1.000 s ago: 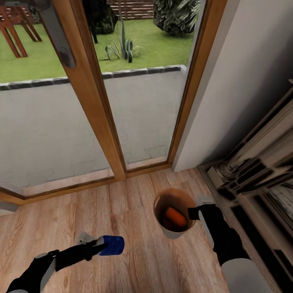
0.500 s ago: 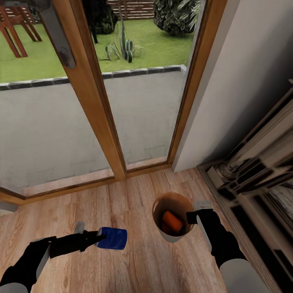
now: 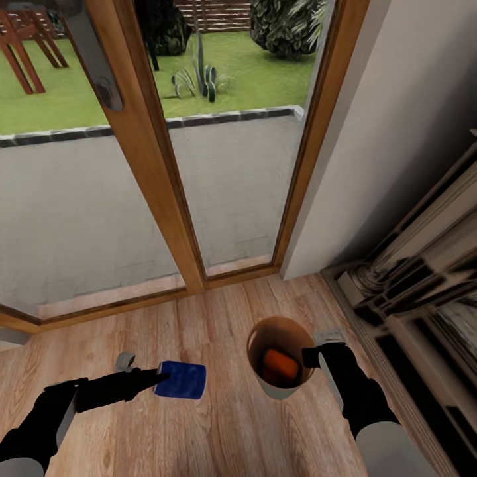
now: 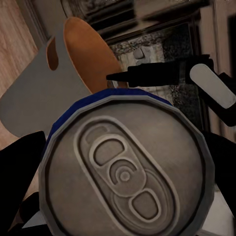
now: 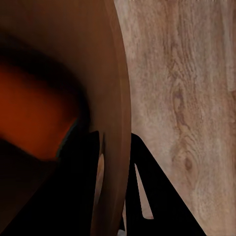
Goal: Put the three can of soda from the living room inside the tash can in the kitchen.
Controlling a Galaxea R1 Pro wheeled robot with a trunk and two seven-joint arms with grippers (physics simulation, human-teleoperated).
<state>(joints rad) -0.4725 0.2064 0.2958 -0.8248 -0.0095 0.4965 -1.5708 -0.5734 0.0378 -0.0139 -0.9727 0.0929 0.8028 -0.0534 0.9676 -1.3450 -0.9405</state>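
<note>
Far side: tall wood-framed glass door (image 3: pixel 179 165), green lawn (image 3: pixel 132 79) and grey paving behind it. Light wood plank floor (image 3: pixel 218 424) runs across the near ground; pale plaster wall (image 3: pixel 391 119) rises at right, with a dark carved mantel-like structure (image 3: pixel 417 278) along the right edge. Small round tapered bin, light grey outside and brown-copper inside (image 3: pixel 281 356), is at centre-right over the floor, tilted slightly. Right gripper (image 3: pixel 314 351) is pinched on the bin's right rim; the right wrist view shows one finger inside the wall and one outside (image 5: pixel 142 182). Orange drink can (image 3: pixel 281 363) lies on its side inside the bin, seen in the right wrist view as an orange blur (image 5: pixel 34 118). Left gripper (image 3: pixel 161 379), left of the bin, is clamped on a blue drink can (image 3: pixel 180 379), held level above the floor, apart from the bin. Left wrist view: grey can lid with pull tab (image 4: pixel 125 172) fills the near field, bin (image 4: pixel 59 93) beyond it.
</note>
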